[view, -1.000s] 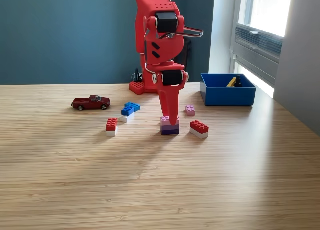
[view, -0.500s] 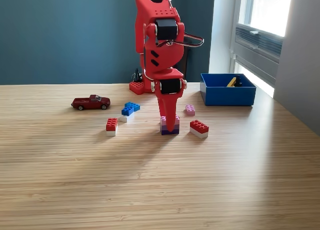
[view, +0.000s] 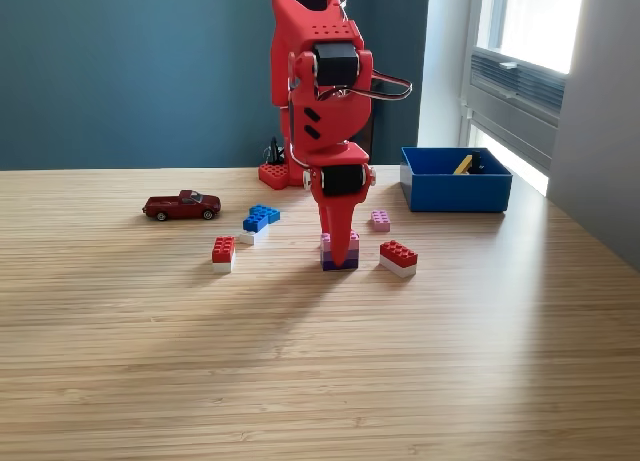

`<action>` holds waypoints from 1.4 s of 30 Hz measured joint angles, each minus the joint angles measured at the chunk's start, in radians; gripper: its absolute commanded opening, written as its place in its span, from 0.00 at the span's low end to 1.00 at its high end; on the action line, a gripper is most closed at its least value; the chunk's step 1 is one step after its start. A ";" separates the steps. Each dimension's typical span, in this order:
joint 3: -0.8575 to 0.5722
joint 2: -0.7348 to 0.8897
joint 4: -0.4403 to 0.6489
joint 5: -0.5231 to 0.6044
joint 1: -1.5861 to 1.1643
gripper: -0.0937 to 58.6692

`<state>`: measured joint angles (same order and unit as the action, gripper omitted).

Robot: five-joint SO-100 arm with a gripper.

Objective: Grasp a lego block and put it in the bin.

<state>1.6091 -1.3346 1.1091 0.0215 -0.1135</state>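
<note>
The hand (view: 338, 257) is down over a pink-and-purple lego block (view: 349, 256), grip state unclear.

The top of the red arm (view: 318, 71) is cut off by the upper edge of the exterior view, and its base, far back on the surface (view: 320, 361), is partly hidden behind the arm's own lower links. The gripper (view: 338, 243) points straight down and covers the middle of the pink-and-purple block (view: 345, 258), so whether its jaws are closed on the block or merely in front of it cannot be told. Inside the bin (view: 455, 191), far right, a yellow piece (view: 462, 165) and something dark beside it are too small to identify.
</note>
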 measured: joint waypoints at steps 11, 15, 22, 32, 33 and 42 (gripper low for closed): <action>-0.041 0.002 0.037 0.052 0.000 0.00; -0.124 0.002 0.123 0.058 0.000 0.00; -0.322 0.002 0.316 0.064 -0.021 0.00; -0.537 0.002 0.540 0.091 -0.342 0.00; -0.541 0.002 0.551 0.097 -0.387 0.00; -0.557 0.002 0.580 0.143 -0.810 0.00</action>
<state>1.0523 -1.3330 1.6889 0.1641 -0.9235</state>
